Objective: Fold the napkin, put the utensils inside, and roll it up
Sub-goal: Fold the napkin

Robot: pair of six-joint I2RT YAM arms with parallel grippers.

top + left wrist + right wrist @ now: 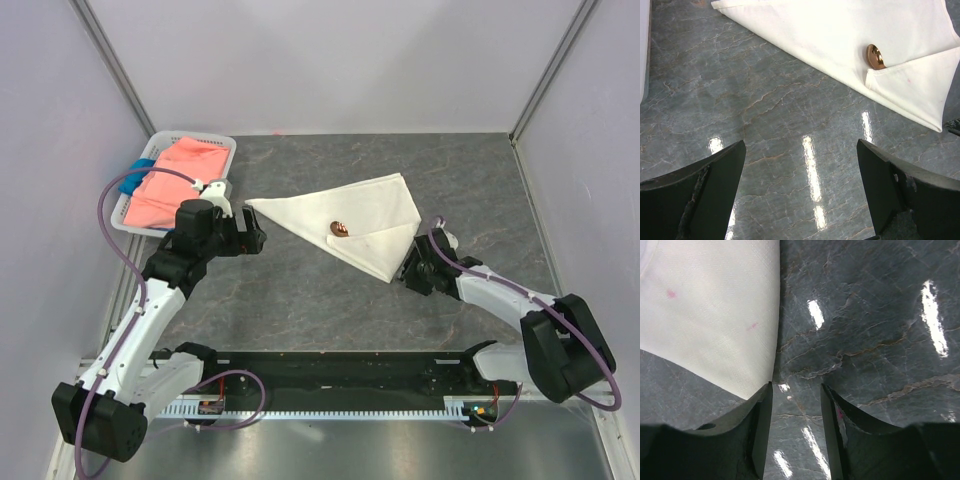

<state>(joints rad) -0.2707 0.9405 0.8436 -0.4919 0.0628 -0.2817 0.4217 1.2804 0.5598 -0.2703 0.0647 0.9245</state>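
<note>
The off-white napkin (350, 215) lies folded into a triangle on the dark table, with its right corner flap (912, 80) turned over the spoon. Only the copper-brown bowl of the spoon (340, 229) (875, 56) pokes out from under the flap; the handle is hidden. My left gripper (250, 238) (800, 165) stands wide open over bare table, just left of the napkin's left tip. My right gripper (412, 268) (796, 385) is low at the napkin's lower right corner (715, 325), jaws narrowly apart with only table between them, its left finger at the cloth's edge.
A white basket (225, 150) at the back left holds a salmon-pink cloth (175, 180) and a blue cloth (140, 172). Grey walls close in the table on three sides.
</note>
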